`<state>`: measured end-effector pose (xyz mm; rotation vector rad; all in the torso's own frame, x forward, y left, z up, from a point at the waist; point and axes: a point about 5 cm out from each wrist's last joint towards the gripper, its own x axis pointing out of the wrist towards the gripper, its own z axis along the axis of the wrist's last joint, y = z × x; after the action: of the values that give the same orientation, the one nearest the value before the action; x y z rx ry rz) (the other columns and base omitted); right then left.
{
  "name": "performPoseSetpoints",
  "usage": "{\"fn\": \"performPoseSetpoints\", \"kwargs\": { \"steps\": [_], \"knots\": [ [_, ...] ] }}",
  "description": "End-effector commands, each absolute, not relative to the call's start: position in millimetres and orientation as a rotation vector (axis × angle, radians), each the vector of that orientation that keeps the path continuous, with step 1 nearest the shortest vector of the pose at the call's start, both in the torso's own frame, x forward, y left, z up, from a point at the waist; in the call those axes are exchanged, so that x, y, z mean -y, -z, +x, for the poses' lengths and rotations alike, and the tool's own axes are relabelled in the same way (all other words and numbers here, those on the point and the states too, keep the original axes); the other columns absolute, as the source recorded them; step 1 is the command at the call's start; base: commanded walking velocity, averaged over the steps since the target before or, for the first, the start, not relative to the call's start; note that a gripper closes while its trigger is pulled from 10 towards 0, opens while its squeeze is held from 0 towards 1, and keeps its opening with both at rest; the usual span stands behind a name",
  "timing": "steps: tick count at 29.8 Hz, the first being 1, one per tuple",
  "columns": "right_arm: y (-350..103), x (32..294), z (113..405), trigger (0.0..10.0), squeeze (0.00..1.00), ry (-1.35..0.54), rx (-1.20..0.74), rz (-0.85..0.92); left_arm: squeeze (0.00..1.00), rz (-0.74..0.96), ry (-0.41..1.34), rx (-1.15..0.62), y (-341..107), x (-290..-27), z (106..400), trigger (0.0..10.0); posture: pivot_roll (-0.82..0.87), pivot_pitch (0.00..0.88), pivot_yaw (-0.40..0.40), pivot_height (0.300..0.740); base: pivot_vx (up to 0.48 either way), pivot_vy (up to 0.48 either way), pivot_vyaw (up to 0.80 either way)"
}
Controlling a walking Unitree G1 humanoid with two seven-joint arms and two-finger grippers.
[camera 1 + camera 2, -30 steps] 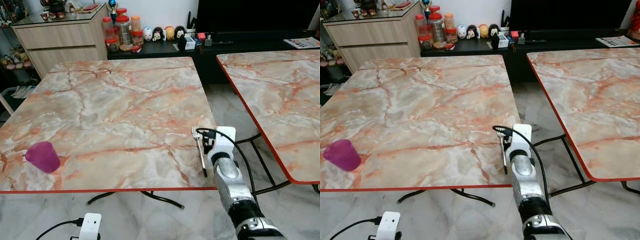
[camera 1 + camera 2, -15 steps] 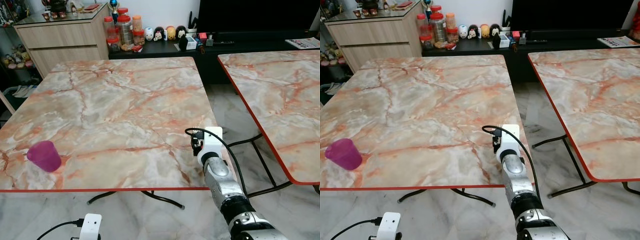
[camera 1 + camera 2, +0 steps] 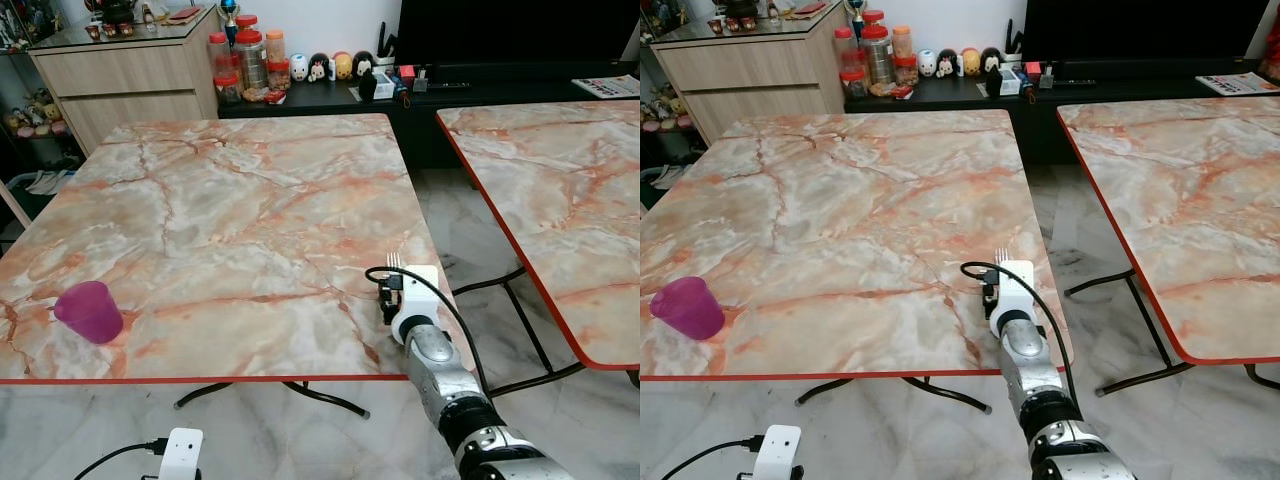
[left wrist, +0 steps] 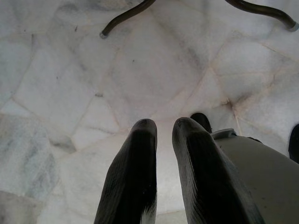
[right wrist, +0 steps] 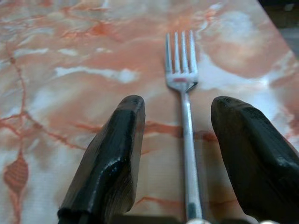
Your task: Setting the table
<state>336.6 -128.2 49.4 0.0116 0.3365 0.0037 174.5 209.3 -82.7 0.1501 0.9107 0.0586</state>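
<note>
The fork [image 5: 183,93] lies flat near the marble bench's [image 3: 250,210] right front edge, its handle between the spread fingers of the right tool [image 5: 180,154], so the pickup seemingly needs closing, while the left tool [image 4: 163,154], nearly shut, hangs idle.

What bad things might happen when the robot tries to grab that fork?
The fork lies flat on the table, between the open fingers of the right end effector, so they may slide over it. It also sits near the table's edge and might get knocked to the floor.
</note>
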Motion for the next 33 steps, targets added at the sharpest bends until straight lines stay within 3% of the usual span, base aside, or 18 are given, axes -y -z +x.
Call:
{"fn": "performPoseSetpoints", "kwargs": {
  "steps": [1, 21, 22, 23, 24, 25, 33],
  "knots": [
    [-56, 126, 342, 10.0, 0.0, -0.002, -0.316, 0.021, 0.0, 0.146, -0.055, -0.922, 84, -210, 171, 10.0, 0.0, 0.0, 0.04, 0.74, 0.0, 0.0, 0.0],
    [-41, 127, 335, 10.0, 0.0, 0.05, -0.408, 0.026, 0.0, 0.147, -0.05, -0.931, 85, -210, 171, 10.0, 0.01, 0.0, 0.043, 0.74, 0.0, 0.0, 0.0],
    [-40, 127, 335, 9.4, 0.0, 0.053, -0.416, 0.025, 0.0, 0.147, -0.05, -0.931, 85, -210, 170, 10.0, 0.01, 0.0, 0.043, 0.74, 0.0, 0.0, 0.0],
    [-39, 127, 335, 2.8, 0.0, 0.051, -0.422, 0.025, 0.0, 0.146, -0.05, -0.932, 85, -210, 170, 10.0, 0.01, 0.0, 0.043, 0.74, 0.0, 0.0, 0.0],
    [-38, 126, 334, 2.8, 0.0, 0.05, -0.426, 0.026, 0.0, 0.146, -0.05, -0.932, 85, -210, 170, 10.0, 0.01, 0.0, 0.043, 0.74, 0.0, 0.0, 0.0],
    [-39, 126, 335, 0.0, 0.0, 0.043, -0.423, 0.028, 0.0, 0.146, -0.05, -0.932, 85, -210, 170, 10.0, 0.01, 0.0, 0.043, 0.74, 0.0, 0.0, 0.0],
    [-39, 125, 335, 0.0, 0.0, 0.044, -0.427, 0.019, 0.0, 0.135, -0.035, -0.938, 85, -208, 171, 10.0, 0.01, 0.0, 0.042, 0.74, 0.0, 0.0, 0.0]
  ]
}}
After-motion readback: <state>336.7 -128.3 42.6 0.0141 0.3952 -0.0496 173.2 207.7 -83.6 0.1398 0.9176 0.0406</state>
